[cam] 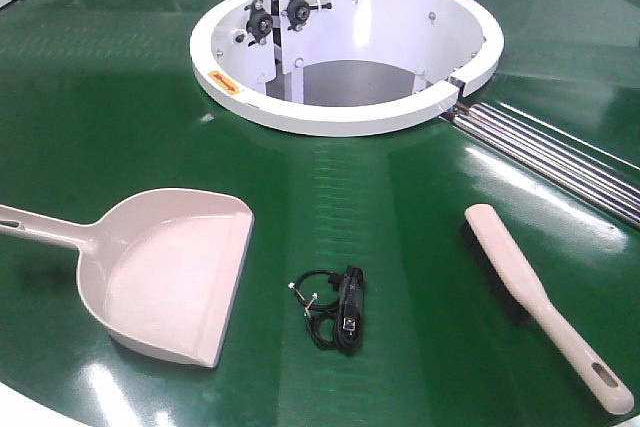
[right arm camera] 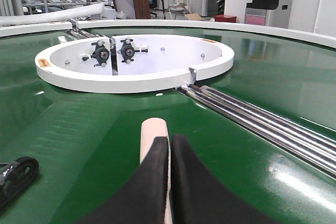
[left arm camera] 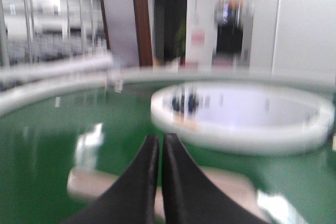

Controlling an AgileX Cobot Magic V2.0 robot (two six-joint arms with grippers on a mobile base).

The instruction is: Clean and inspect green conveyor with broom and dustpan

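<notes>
Lying apart on open green conveyor point(cam: 400, 217): dustpan point(cam: 175, 267), broom point(cam: 540, 305); left end effector point(left arm camera: 160, 139) and right end effector point(right arm camera: 170, 139) closed.

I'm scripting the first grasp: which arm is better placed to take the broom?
Right. The broom lies on the right side of the green conveyor, ahead of the right gripper. The left gripper has the dustpan ahead of it instead.

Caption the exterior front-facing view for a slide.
On the green conveyor, dustpan, black cable bundle and broom lie apart before the white ring opening and metal rollers.
</notes>
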